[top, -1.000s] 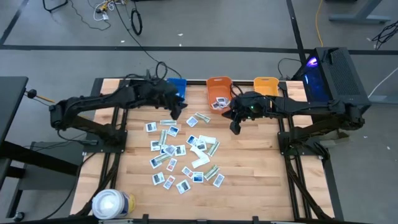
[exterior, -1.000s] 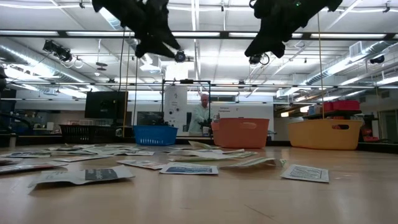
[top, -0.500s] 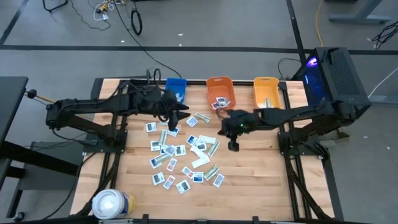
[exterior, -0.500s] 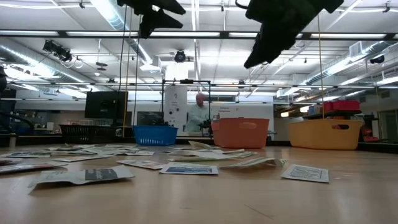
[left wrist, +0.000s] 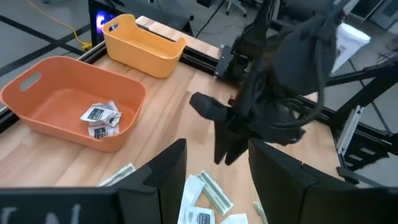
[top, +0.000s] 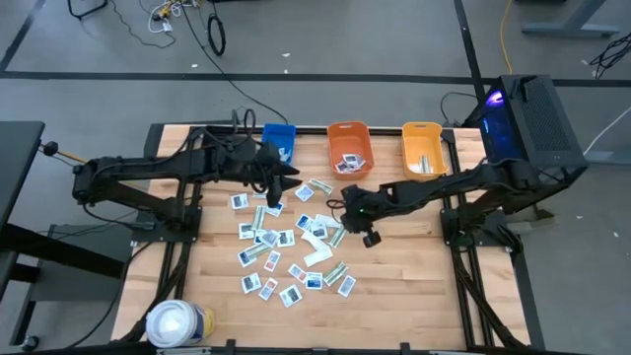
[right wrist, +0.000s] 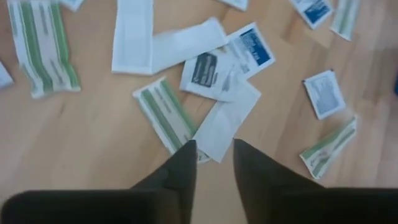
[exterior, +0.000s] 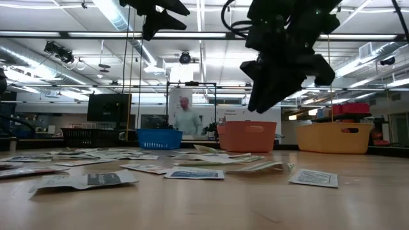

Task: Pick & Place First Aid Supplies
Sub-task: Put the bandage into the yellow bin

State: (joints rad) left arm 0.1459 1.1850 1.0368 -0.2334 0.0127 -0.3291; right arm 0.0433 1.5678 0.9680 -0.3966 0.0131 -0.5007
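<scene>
The first aid supplies (top: 291,242) lie flat and scattered on the wooden table's middle: small white packets and longer greenish strips. My right gripper (top: 347,207) hangs open above the scatter's right edge, pointing steeply down. In the right wrist view its narrow gap (right wrist: 214,152) stands over a white packet (right wrist: 227,118) and a greenish strip (right wrist: 168,115), touching neither. My left gripper (top: 283,177) hangs open, high above the scatter's far side, with nothing between its fingers (left wrist: 161,177). A few more packets (left wrist: 99,118) lie in the orange bin (top: 348,148).
Along the far edge stand a blue bin (top: 281,138), the orange bin and a yellow bin (top: 422,148). A large white tub (top: 177,323) stands at the near left corner. Bare wood lies on the table's right side (top: 404,266). A person (exterior: 185,118) moves in the room behind.
My right gripper has come down from beside the orange bin toward the table's left and near side, over the scatter's right edge, rolling its wrist on the way. My left gripper rose a little, away from the blue bin.
</scene>
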